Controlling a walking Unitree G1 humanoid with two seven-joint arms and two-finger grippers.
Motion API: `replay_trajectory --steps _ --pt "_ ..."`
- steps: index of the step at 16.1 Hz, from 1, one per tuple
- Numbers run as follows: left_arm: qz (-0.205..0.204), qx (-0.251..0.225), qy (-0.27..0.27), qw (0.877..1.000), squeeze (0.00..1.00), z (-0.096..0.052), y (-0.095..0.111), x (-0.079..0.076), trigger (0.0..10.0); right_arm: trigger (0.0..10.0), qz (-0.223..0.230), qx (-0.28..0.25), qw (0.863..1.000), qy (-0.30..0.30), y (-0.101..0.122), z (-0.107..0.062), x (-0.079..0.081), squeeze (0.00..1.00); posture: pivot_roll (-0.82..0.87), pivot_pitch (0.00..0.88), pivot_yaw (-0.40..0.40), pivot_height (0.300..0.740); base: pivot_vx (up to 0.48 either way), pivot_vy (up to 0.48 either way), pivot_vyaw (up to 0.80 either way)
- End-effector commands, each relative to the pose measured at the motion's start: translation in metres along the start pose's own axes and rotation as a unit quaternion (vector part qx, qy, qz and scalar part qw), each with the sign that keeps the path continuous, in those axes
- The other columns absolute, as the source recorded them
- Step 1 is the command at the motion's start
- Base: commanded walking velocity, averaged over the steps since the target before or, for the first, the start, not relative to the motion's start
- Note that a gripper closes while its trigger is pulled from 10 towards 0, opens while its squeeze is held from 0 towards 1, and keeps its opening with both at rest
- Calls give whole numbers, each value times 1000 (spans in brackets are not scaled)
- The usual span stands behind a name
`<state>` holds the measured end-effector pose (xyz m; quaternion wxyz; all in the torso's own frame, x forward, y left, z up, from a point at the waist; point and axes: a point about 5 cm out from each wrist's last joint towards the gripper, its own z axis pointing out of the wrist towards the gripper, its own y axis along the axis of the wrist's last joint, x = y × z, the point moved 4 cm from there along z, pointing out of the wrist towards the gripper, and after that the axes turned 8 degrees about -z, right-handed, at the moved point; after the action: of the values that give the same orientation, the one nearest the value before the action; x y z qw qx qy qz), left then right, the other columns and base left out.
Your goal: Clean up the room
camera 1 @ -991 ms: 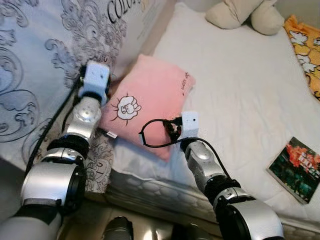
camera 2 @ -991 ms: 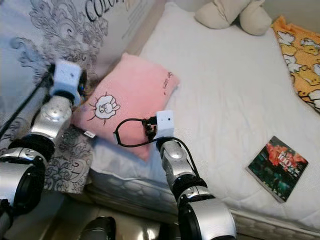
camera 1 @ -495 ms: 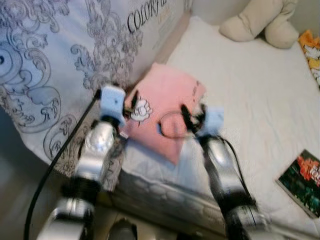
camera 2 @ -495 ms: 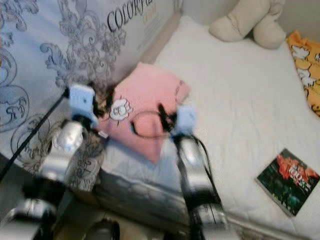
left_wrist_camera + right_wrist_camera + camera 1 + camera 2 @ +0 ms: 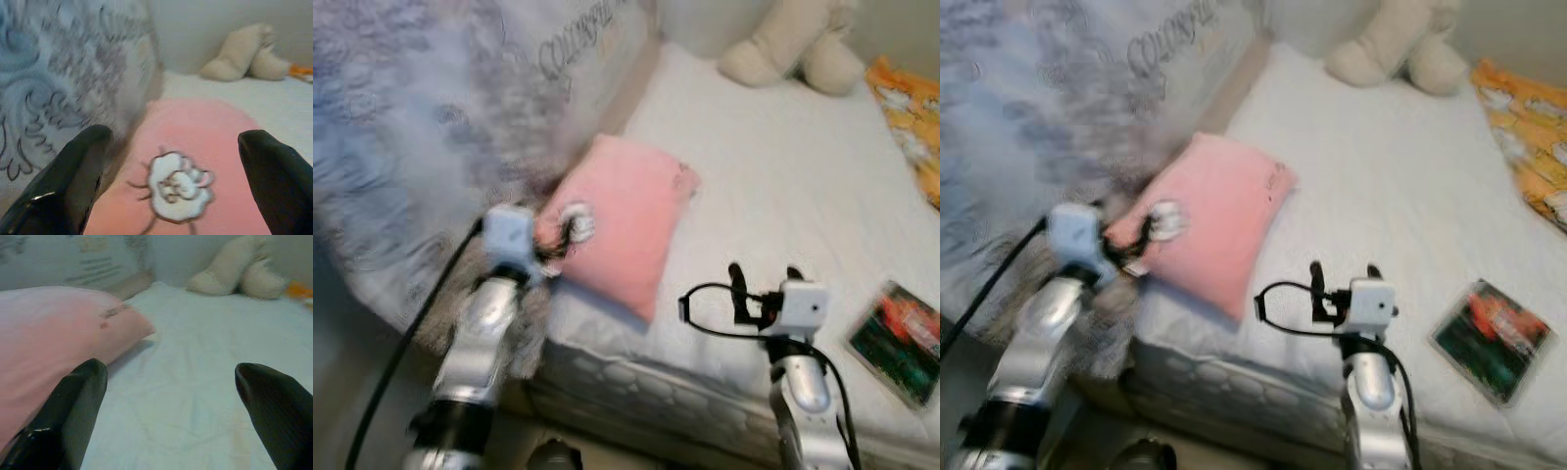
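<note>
Pink and plush, the small pillow with a white cartoon patch lies at the near left edge of the white bed, against the patterned grey bedding; it looks light, soft and squashy, so it should give under any pinch and sag if lifted by one corner. The left hand hovers just at its patch end with fingers spread wide and empty, and a hold across that near edge, gathering a thick fold, seems safest. The right hand, also wide and empty, stands over bare sheet between the pillow and a book.
</note>
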<state>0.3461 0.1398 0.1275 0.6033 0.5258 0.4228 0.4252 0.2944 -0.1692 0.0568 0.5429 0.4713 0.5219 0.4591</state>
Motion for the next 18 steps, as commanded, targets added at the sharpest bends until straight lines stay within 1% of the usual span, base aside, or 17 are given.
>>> replay_trajectory --steps 1,3,4,6,7,8,10,11,12,13,15,16,17,18 --pt "-8 21 -28 999 1000 -1 -12 -14 10000 10000 -6 2 1000 -4 4 4 -2 0 122 0 -1 740 0 -454 -550" --pt "-24 34 -22 999 1000 -1 -19 -19 10000 10000 -15 4 1000 -5 2 3 -5 0 108 0 5 740 0 -458 -534" --pt "-15 40 -39 998 0 0 -23 -30 10000 10000 -20 9 1000 -2 0 2 -5 0 89 0 12 740 0 -461 -538" --pt "-13 44 -50 998 0 2 -26 -36 10000 10000 -24 13 1000 -6 -1 2 -8 0 79 0 11 740 0 -461 -538" --pt "-18 44 -41 998 0 7 -25 -33 10000 10000 -24 13 1000 -10 1 5 -10 0 73 0 13 740 0 -461 -544" --pt "-22 39 -24 999 0 12 -22 -27 10000 10000 -24 12 1000 -12 3 8 -10 0 76 0 8 740 0 -461 -538" --pt "-40 38 13 998 0 16 -21 -14 10000 10000 -27 7 1000 2 8 13 -9 0 68 0 -2 740 0 -461 -541" --pt "-46 41 23 998 0 17 -23 -12 10000 10000 -33 2 999 6 11 14 -11 0 54 0 -1 740 0 -465 -538" --pt "-57 51 43 996 0 18 -29 -7 10000 10000 -37 1 999 5 12 15 -13 0 47 0 0 740 0 -461 -538" --pt "-67 58 59 994 0 19 -34 -4 10000 10000 -40 3 999 2 11 16 -17 0 46 0 3 740 0 -458 -538" --pt "-59 56 67 994 0 24 -33 -7 10000 10000 -35 8 999 -6 10 18 -23 0 49 0 5 740 0 -448 -550" --pt "-54 60 79 994 0 29 -34 -7 10000 10000 -37 -4 999 -4 14 20 -21 0 44 0 6 740 270 -394 -563" --pt "-52 64 83 993 0 33 -34 -8 10000 10000 -38 -5 999 8 16 21 -15 0 39 0 2 740 334 -341 0" --pt "-41 67 85 993 0 39 -34 -8 10000 10000 -42 -7 999 24 17 22 -8 0 36 0 -1 740 386 -281 0"
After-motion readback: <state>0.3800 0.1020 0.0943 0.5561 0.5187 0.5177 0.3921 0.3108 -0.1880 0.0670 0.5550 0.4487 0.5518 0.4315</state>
